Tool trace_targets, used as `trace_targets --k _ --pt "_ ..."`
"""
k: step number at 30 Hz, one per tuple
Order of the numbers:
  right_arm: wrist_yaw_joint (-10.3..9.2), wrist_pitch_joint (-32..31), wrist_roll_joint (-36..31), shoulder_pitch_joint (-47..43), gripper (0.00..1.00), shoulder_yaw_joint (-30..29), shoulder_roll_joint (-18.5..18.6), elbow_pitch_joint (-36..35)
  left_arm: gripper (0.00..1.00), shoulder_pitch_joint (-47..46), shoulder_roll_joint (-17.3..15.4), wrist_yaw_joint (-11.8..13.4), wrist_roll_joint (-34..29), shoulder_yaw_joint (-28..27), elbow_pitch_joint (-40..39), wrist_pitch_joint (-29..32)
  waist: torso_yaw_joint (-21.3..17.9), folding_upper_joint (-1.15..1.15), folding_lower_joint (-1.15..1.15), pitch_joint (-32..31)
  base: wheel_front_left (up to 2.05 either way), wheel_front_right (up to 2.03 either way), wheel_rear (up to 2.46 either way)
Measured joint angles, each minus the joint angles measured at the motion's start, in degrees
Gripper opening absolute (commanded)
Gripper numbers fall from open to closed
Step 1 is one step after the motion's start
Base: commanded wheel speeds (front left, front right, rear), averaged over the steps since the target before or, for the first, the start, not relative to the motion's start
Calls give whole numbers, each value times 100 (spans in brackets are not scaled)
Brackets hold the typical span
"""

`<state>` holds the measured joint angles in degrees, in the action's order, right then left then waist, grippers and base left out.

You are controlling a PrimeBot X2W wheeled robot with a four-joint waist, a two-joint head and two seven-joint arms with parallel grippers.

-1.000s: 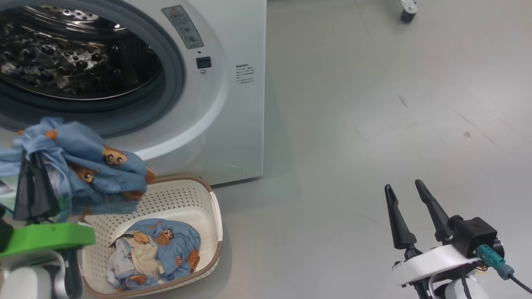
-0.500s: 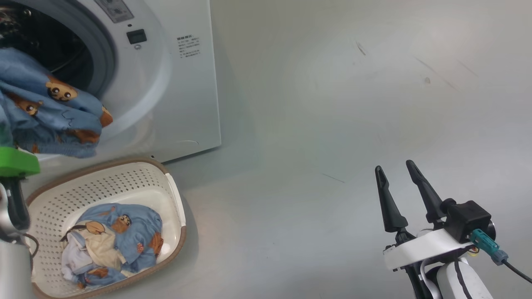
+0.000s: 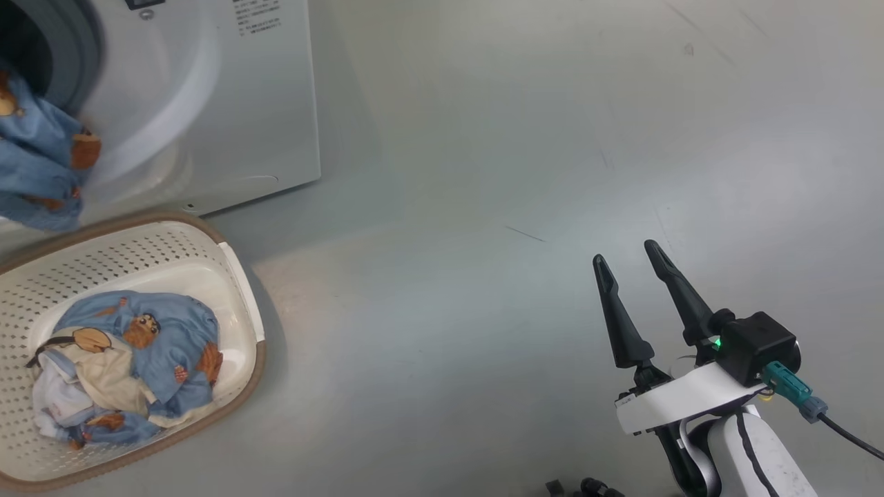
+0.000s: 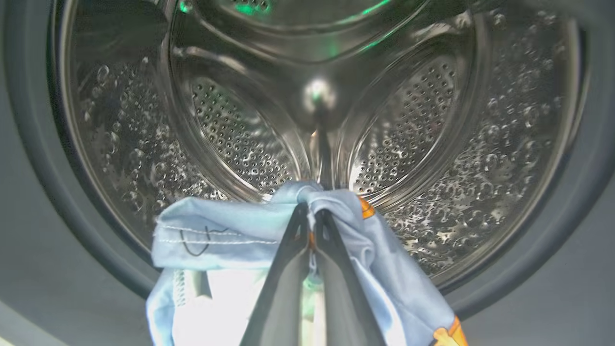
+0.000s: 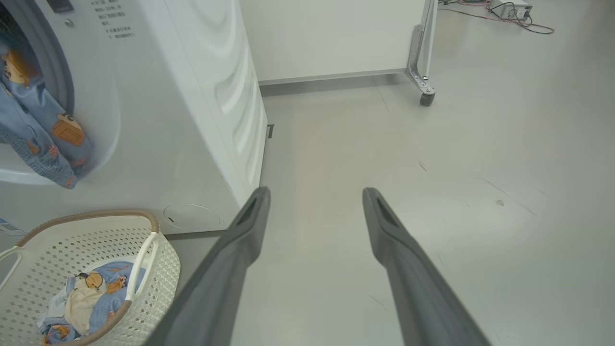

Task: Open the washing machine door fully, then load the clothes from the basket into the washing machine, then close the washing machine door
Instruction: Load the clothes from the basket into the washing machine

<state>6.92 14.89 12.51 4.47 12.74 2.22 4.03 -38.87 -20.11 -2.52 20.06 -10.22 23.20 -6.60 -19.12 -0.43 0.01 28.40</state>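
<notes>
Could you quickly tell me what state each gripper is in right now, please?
Left gripper: closed, holding a piece of the clothes.
Right gripper: open, holding nothing.

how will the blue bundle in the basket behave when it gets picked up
Probably floppy: the held garment drapes limply around the left pincer. Likely light, since a fingertip pinch carries it. The bundle in the basket may unfold and trail.

Shiny perforated steel drum point(image 4: 230, 129), soft cloth clothes point(image 4: 216, 230)
</notes>
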Motion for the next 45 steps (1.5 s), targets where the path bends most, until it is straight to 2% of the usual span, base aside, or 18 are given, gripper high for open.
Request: trace_targets --k 15,22,29,31,32,33,34,42,45 --pt "-48 0 -60 149 100 219 -2 -137 0 -1224 -482 -156 -4 9 894 14 -92 0 0 753 0 0 0" --pt "-49 0 -60 225 100 253 -1 -189 0 -1825 -467 -156 124 -159 1234 -208 -75 0 -1 804 0 0 0" --pt "-56 0 -57 225 100 320 -1 -188 1 -1962 -408 -155 -16 138 1893 -52 -48 0 -1 816 0 0 0" --pt "-58 0 -48 225 100 330 -2 -183 36 -1962 -400 -154 -32 166 2015 -52 -33 0 -1 807 0 0 0" --pt "-62 0 -47 225 100 326 -1 -179 56 -1958 -397 -154 -56 229 2109 -27 -23 0 -1 797 0 0 0" --pt "-103 0 -45 225 100 321 0 -178 84 -1951 -381 -153 -119 292 2180 -9 -9 0 -1 783 0 0 0" --pt "-110 0 -42 225 100 319 0 -176 98 -1950 -367 -140 -148 298 2248 -9 6 0 -1 768 0 0 0" --pt "-112 0 15 292 100 320 2 -53 100 -1949 -189 -140 -145 370 2637 -79 153 0 -1 574 0 0 0" --pt "-152 0 18 350 100 302 2 -29 100 -1919 -22 -141 -145 413 2736 -152 220 0 -1 478 0 0 0"
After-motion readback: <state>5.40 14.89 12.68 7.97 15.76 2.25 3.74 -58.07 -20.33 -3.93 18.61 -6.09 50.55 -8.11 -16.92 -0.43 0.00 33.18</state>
